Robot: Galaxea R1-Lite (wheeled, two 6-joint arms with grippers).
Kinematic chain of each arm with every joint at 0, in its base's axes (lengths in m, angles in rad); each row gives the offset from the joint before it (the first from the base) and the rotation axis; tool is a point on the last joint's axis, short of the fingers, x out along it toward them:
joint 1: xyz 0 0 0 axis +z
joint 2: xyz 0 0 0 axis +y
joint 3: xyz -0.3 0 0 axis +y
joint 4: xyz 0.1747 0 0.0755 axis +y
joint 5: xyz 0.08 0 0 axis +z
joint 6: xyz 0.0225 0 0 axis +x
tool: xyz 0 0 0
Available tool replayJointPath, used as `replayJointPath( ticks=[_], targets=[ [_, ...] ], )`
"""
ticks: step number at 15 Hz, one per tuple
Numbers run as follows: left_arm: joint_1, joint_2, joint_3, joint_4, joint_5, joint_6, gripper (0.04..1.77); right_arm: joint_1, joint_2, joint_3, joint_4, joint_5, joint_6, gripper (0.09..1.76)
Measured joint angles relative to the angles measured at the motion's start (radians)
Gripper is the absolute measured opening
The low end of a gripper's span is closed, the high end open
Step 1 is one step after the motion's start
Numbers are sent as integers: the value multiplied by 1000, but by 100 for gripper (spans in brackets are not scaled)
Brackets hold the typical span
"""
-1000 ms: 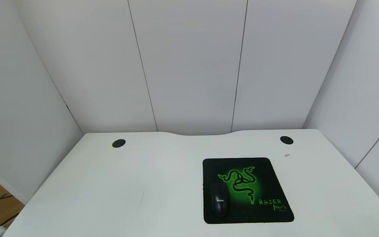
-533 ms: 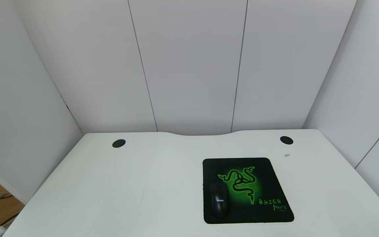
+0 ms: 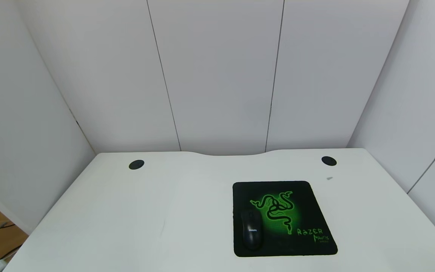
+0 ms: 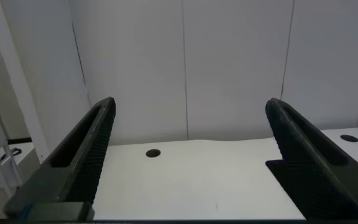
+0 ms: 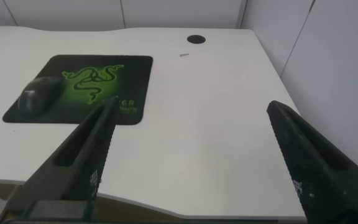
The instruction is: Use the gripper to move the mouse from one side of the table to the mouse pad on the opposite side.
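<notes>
Our right gripper (image 5: 188,134) hangs over the near right edge of the worktop (image 5: 216,124) with its jaws spread wide and nothing between them. Ahead of it and off toward our left lies the mouse pad (image 5: 82,87), a black square mat printed with a green three-snake logo and green "RAZER" lettering. The black mouse (image 5: 37,96) rests on the pad's left part, well apart from the gripper; in the head view the mouse (image 3: 251,234) carries small white lettering too small to read, and the mouse pad (image 3: 283,219) shows "RAZER" with a smaller line beneath. Our left gripper (image 4: 188,158) is held off the worktop's left side, jaws also wide apart and empty, facing a round black cable hole (image 4: 153,153).
</notes>
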Motion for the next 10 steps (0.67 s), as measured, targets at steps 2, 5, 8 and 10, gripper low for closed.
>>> replayJointPath(
  ticks=[2, 5, 8, 10],
  targets=[
    [1, -13, 107, -127, -2, 5, 172, 0, 0, 0, 0, 0, 0, 171],
    [0, -17, 291, -241, 2, 4, 172, 0, 0, 0, 0, 0, 0, 171],
    [0, -17, 411, -173, 6, -5, 172, 0, 0, 0, 0, 0, 0, 171],
    [0, -17, 428, -37, 6, -11, 172, 0, 0, 0, 0, 0, 0, 171]
  ],
)
